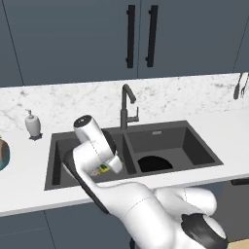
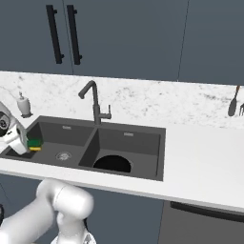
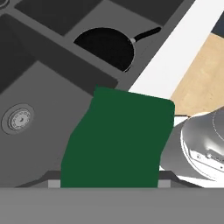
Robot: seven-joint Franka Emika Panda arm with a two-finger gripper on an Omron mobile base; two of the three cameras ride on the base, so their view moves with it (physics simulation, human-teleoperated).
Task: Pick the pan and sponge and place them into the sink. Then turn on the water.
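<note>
The pincer (image 3: pixel 107 183) holds the green and yellow sponge (image 3: pixel 116 140) over one basin of the sink (image 1: pixel 204 146). The black pan (image 3: pixel 105 46) sits in the other basin.

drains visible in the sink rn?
1. A steel drain sits in the floor of the sink's basin that has no pan; the pan may cover a second.
</note>
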